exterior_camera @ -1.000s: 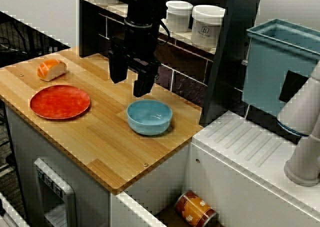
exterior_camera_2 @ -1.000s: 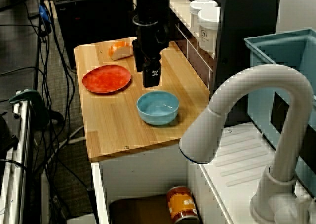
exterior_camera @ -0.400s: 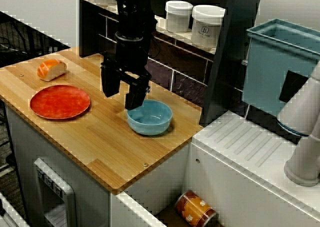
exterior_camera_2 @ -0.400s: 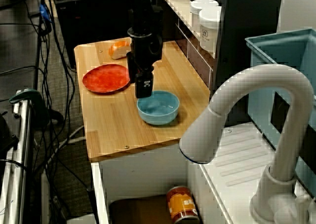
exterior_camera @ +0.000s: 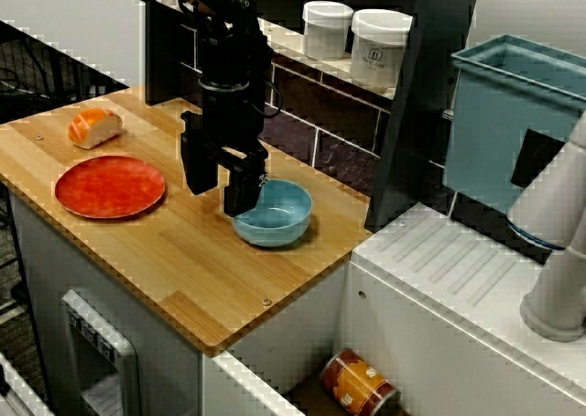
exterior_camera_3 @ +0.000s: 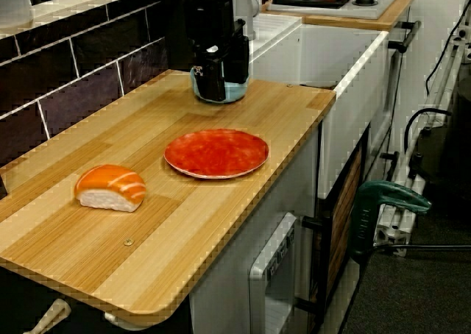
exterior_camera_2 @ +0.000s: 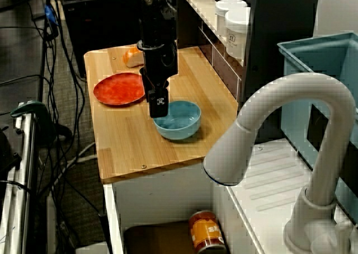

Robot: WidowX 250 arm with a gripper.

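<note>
1. Light wooden bench (exterior_camera: 183, 260), dark tiled wall (exterior_camera: 339, 155) behind.
2. Black hand (exterior_camera: 220, 185), fingers spread wide and empty, hangs low at the rim of the round blue ceramic bowl (exterior_camera: 279, 216).
3. Bowl sits near the bench's edge by the white drainboard (exterior_camera: 458, 269); bare wood in front.
4. Flat round red plate (exterior_camera: 110, 186) lies well apart.

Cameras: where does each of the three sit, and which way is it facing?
Front view: high before the counter, facing the tiled wall; shows the arm and open gripper at the blue bowl.
Side view: behind the faucet, looking along the counter; same arm.
End view: low, past the sushi, facing the sink; lower arm shows.
All share blue bowl and red plate.
</note>
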